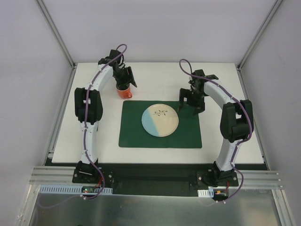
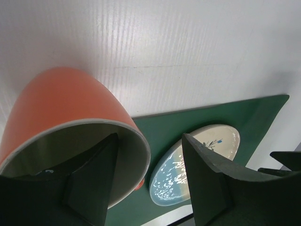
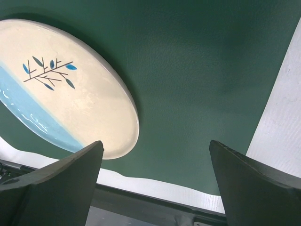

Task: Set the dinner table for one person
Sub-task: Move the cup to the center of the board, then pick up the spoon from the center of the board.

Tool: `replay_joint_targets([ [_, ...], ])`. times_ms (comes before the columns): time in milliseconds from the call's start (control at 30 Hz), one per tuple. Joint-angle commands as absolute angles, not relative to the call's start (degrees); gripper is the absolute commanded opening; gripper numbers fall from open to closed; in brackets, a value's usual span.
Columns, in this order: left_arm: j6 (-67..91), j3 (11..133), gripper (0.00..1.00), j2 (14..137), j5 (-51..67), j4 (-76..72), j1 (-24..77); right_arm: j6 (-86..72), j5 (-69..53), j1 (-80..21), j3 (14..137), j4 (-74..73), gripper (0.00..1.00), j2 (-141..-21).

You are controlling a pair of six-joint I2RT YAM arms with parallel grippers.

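The white bench (image 1: pixel 225 80) is seen spread beneath both arms. A dark green placemat (image 1: pixel 188 134) is laid flat at its middle. A round plate (image 1: pixel 160 120), cream with a pale blue band and a small twig drawing, is set at the centre of the mat. An orange cup (image 1: pixel 123 92) is seen at the bare bench just beyond the mat's far left corner, apparently stood on it, though its base is hidden. The left jaws are held apart astride the cup's rim, one finger (image 2: pixel 91 183) inside the cup and the other outside. A gap is seen between the outer finger and the wall; whether the inner finger touches the wall cannot be told. The right jaws are spread wide and empty over the mat's right part, just beside the plate.
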State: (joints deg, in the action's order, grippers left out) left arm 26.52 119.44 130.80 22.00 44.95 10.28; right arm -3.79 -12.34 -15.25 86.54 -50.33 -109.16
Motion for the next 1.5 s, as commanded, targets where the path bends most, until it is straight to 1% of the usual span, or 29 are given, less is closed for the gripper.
replay_joint_targets([
  [0, 25.66, 121.03, 0.57, 125.86, 21.36, 46.05, 10.99, -3.87, -12.66, -15.64, 86.40, -50.36, 0.99, -108.28],
  [133, 25.23, 121.03, 0.57, 125.07, 20.39, 46.05, 11.25, -4.04, -12.74, -15.73, 85.87, -50.19, 0.99, -108.02],
  [267, 24.61, 121.11, 0.61, 123.93, 18.99, 46.14, 11.51, -3.96, -12.66, -15.65, 85.17, -49.92, 0.99, -107.58],
  [700, 23.38, 121.38, 0.63, 119.80, 16.17, 47.02, 11.60, -3.96, -13.18, -16.17, 84.81, -49.22, 0.99, -107.14],
  [833, 23.38, 124.00, 0.63, 117.34, 13.19, 48.86, 11.60, -4.13, -12.66, -16.17, 84.73, -48.96, 0.99, -106.26],
  [933, 23.20, 125.06, 0.64, 114.27, 9.07, 49.48, 11.51, -4.13, -12.48, -16.17, 84.55, -48.96, 0.99, -105.82],
  [1000, 23.64, 124.98, 0.65, 112.16, 4.33, 51.06, 11.51, -4.04, -12.13, -16.26, 84.81, -49.13, 0.99, -105.73],
  [1067, 24.08, 123.32, 0.66, 109.97, 0.90, 52.03, 11.43, -4.04, -11.52, -16.26, 85.69, -49.39, 0.99, -105.38],
  [1100, 24.17, 122.18, 0.68, 109.17, -2.43, 52.03, 11.25, -3.96, -11.08, -16.17, 86.13, -49.48, 0.99, -105.29],
  [1133, 24.26, 119.64, 0.71, 108.38, -3.24, 52.03, 10.99, -4.04, -10.81, -16.17, 86.92, -49.48, 0.99, -105.12],
  [1267, 24.43, 114.80, 0.71, 105.83, -2.11, 51.86, 9.58, -3.96, -10.55, -16.17, 90.16, -50.53, 0.99, -105.64],
  [1467, 25.31, 109.52, 0.72, 103.36, -4.04, 51.50, 9.05, -2.38, -10.02, -16.00, 96.59, -53.17, 0.98, -108.10],
])
